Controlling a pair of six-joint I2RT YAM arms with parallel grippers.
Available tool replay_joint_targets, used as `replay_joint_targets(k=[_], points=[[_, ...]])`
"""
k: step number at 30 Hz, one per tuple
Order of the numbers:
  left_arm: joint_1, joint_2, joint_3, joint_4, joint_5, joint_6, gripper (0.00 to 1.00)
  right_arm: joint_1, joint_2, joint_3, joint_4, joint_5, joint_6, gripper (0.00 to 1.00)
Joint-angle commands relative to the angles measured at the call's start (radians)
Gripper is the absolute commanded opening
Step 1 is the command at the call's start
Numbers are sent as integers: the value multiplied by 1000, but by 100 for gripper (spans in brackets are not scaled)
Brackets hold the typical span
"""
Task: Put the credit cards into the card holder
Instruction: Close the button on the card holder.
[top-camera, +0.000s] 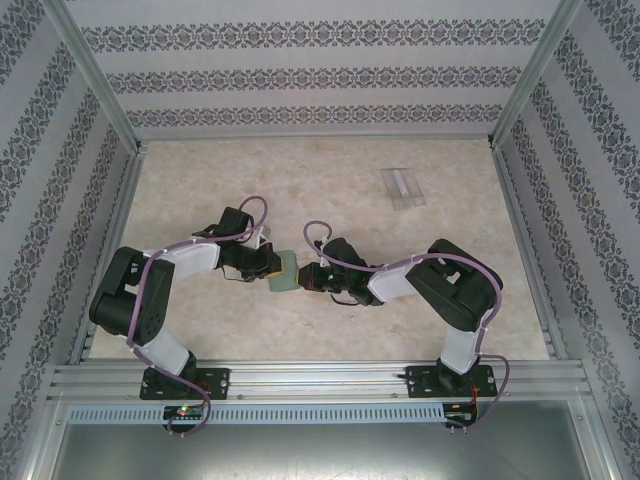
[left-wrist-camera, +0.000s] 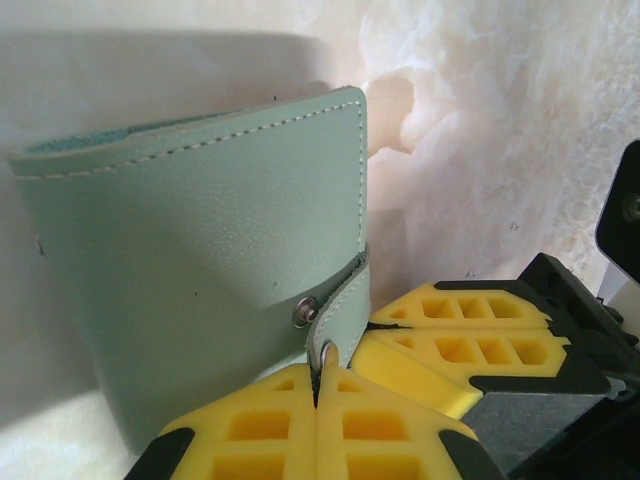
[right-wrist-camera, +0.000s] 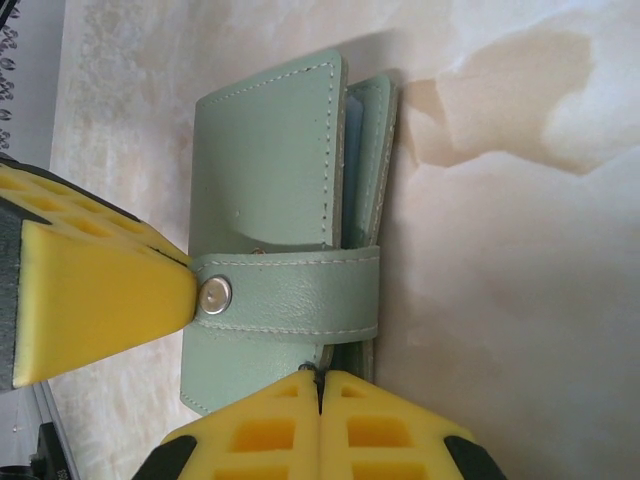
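Observation:
The card holder (top-camera: 284, 271), a pale grey-green wallet, is folded shut and held between both grippers near the middle of the table. My left gripper (left-wrist-camera: 318, 385) is shut on the end of its closing tab (left-wrist-camera: 340, 300), right by the snap. My right gripper (right-wrist-camera: 320, 380) is shut on the card holder's (right-wrist-camera: 270, 150) lower edge, just under the tab (right-wrist-camera: 290, 290) wrapped round it. One of the left gripper's yellow fingers (right-wrist-camera: 100, 290) touches the snap from the left. The right gripper's fingers (left-wrist-camera: 460, 345) lie close beside the tab. The credit cards are hidden.
A clear plastic box (top-camera: 403, 187) lies on the marble-patterned table (top-camera: 200, 200) at the back right. Patterned walls with metal rails close in the table on three sides. Both arms bend inward toward the centre.

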Motion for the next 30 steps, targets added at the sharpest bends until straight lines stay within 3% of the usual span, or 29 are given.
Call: replay_joint_targets(k=[1,30], points=[[13,24,-6,24,20,-2,0,-10,-3,-11,-41,50,2,2],[25,85,48,39,24,27,0,-1,-27,-16,-48,65,-8,1]])
